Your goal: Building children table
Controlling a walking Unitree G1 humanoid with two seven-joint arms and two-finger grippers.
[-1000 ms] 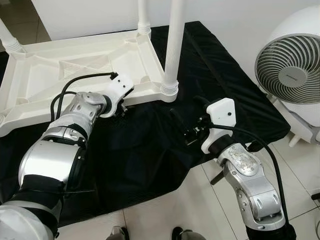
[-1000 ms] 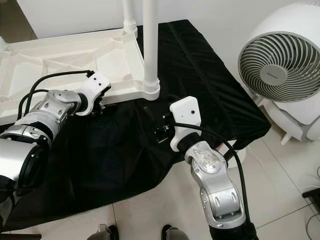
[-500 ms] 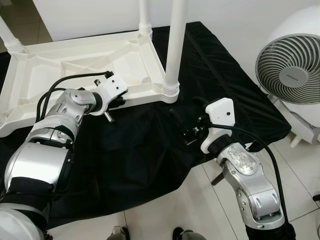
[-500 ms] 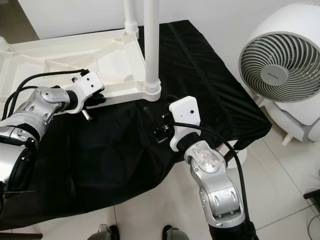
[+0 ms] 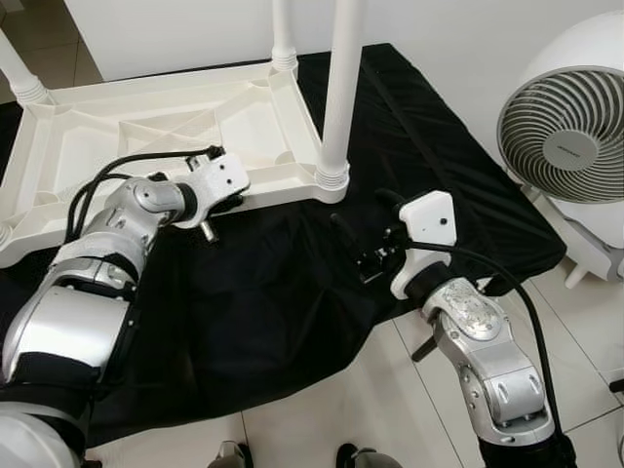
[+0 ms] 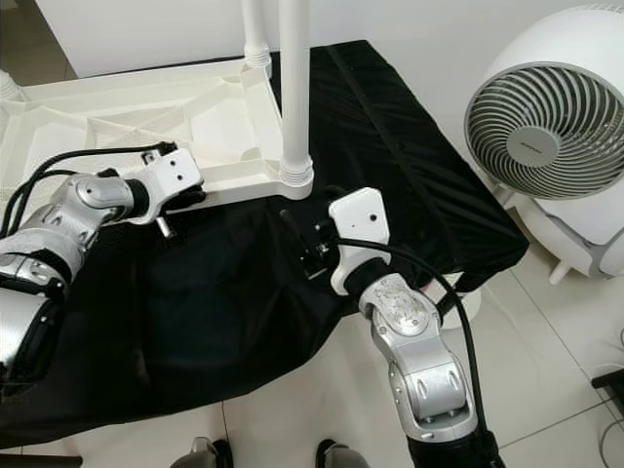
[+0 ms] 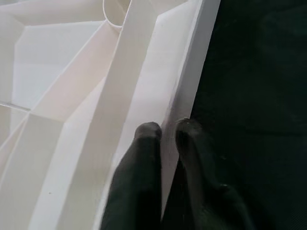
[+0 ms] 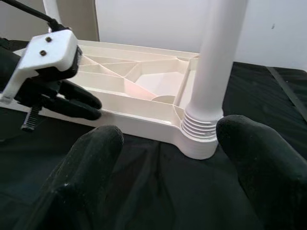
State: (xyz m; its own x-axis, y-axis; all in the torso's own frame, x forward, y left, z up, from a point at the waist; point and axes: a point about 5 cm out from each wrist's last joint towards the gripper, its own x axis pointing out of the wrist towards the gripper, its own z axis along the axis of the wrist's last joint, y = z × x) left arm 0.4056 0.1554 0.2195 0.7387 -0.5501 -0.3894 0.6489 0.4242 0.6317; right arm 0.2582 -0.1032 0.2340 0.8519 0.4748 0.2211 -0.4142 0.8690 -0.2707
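Note:
A white plastic children's table [image 5: 146, 107] lies upside down on a black cloth [image 5: 292, 292]. Its legs stand up; the near right leg [image 5: 341, 88] rises from a ribbed socket at the corner. My left gripper [image 5: 232, 201] is shut on the table's near rim [image 7: 192, 72], with one finger on each side of the rim wall in the left wrist view, where that gripper [image 7: 168, 129] meets the edge. My right gripper [image 5: 356, 244] hovers open above the cloth, just short of the near right leg [image 8: 218, 57], its fingers [image 8: 91, 158] spread wide.
A large white fan [image 5: 565, 127] stands on the tiled floor [image 5: 370, 409] to the right. Two more legs rise at the far corner [image 5: 283, 39] and the far left [image 5: 19, 78]. The cloth's edge hangs near my feet [image 5: 234, 455].
My left gripper has slid a little leftward along the near rim and turned its wrist. The right arm has stayed put.

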